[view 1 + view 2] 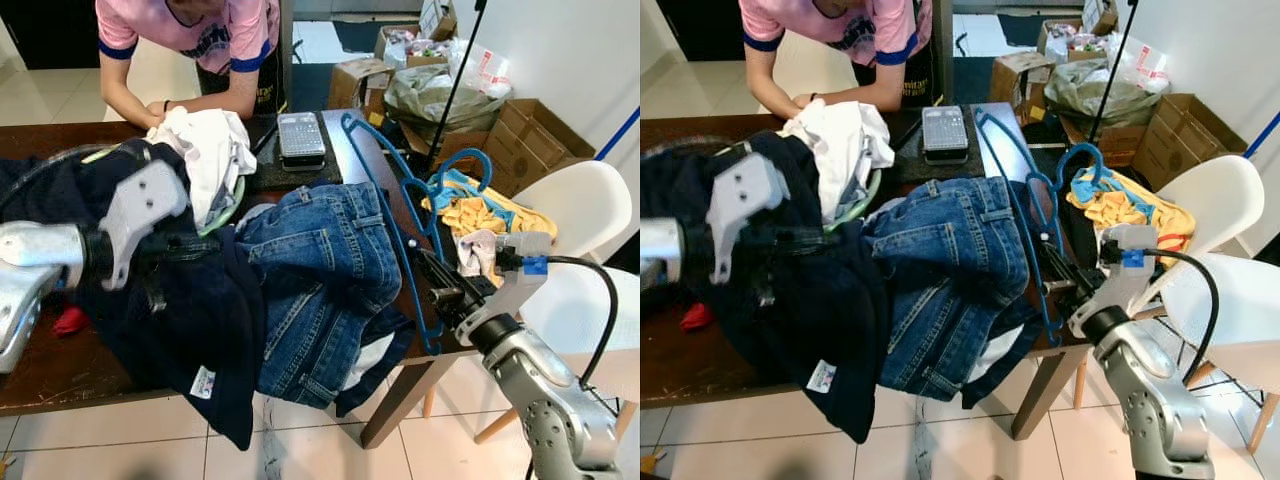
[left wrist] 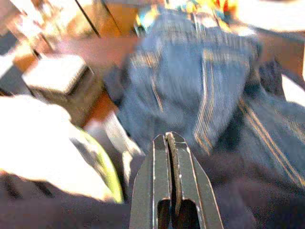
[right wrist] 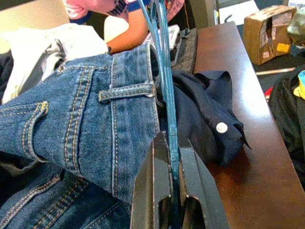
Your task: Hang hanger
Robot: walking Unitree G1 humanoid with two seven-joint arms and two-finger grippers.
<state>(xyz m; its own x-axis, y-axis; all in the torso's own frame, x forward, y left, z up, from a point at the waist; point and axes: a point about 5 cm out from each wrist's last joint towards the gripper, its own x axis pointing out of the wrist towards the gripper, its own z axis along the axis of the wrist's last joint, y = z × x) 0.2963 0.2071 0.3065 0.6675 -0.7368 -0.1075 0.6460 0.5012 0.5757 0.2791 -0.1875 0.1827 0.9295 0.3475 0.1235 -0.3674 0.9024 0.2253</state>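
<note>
Pinched between the two black fingers of my right gripper [image 3: 172, 157] is the blue hanger [image 1: 395, 215], its thin bar running straight out from the pads. I hold it by its lower end so that the rest of the frame stands up off the pile and the hook [image 1: 462, 165] stays free at the far end, ready to be carried off to a rail, I judge. The hanger leans along the right edge of the jeans [image 1: 320, 270], which lie crumpled on the brown table [image 3: 248, 157] with a dark blue garment [image 1: 190, 320] beside them. My left gripper [image 2: 170, 143] has its fingers pressed together with nothing between them; it hovers over that dark cloth, near a white garment [image 1: 210, 145]. I count one hanger, one pair of jeans, two grippers. A person in a pink shirt [image 1: 190, 35] bends over the far side of the table. Off to my right stand two white chairs [image 1: 575, 205] and some cardboard boxes [image 1: 530, 135].
</note>
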